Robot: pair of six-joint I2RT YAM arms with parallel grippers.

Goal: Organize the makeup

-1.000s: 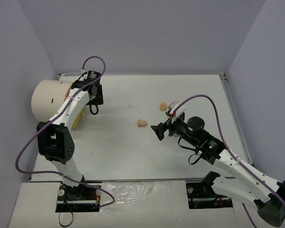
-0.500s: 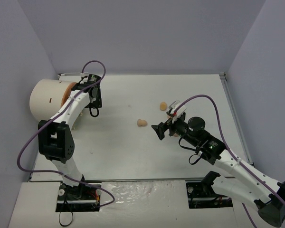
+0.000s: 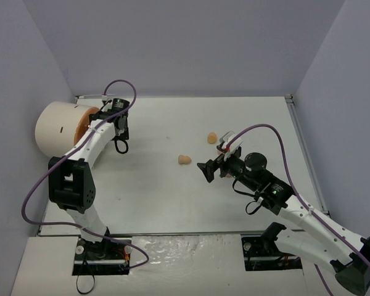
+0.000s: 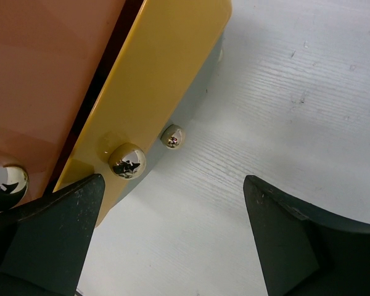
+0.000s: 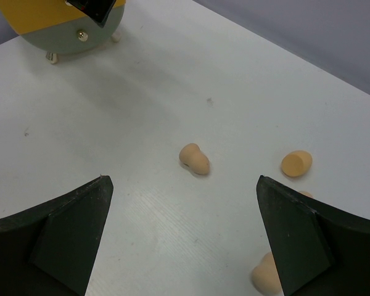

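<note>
Peach egg-shaped sponges lie mid-table: one (image 3: 184, 160) left of my right gripper, one (image 3: 212, 137) farther back. The right wrist view shows the near sponge (image 5: 194, 158), a more orange one (image 5: 296, 163) and a third (image 5: 266, 275) by the right finger. My right gripper (image 3: 205, 170) is open and empty, well above the table, facing the near sponge (image 5: 184, 180). My left gripper (image 3: 118, 135) is open and empty at the front of the large cream cylinder (image 3: 58, 126), its left finger (image 4: 55, 228) beside the yellow panel (image 4: 154, 80). Lipsticks, compacts, disc, pad and tube are out of view.
The cylinder lies on its side at the table's left edge, its orange front (image 3: 86, 120) facing right. It stands on small gold ball feet (image 4: 127, 160). It also shows far off in the right wrist view (image 5: 68, 24). Grey walls close in the table.
</note>
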